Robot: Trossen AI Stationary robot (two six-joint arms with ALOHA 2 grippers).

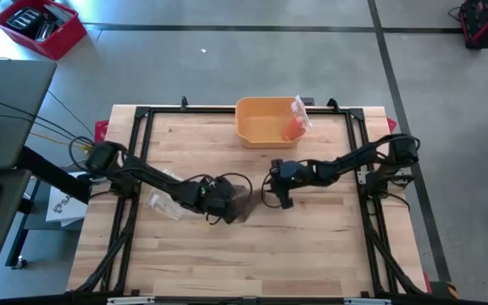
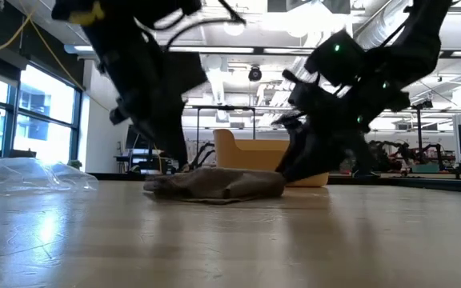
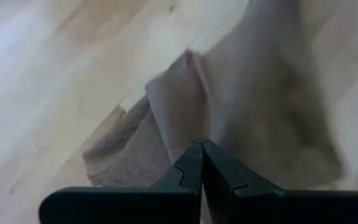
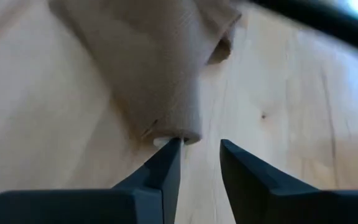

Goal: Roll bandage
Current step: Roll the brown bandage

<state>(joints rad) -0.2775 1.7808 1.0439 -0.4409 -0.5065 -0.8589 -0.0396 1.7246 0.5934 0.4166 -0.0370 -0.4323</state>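
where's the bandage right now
In the high view the bandage lies near the middle of the table, between the left end effector and the right end effector, in front of the yellow bin.

The left arm reaches from its side toward the middle of the desk [image 1: 312, 263], its wrist low; the left gripper [image 3: 202, 149] has its jaws pressed together; the right arm reaches in from the opposite side; the right gripper [image 4: 201, 146] hangs just above the desk with a narrow gap between its jaws.
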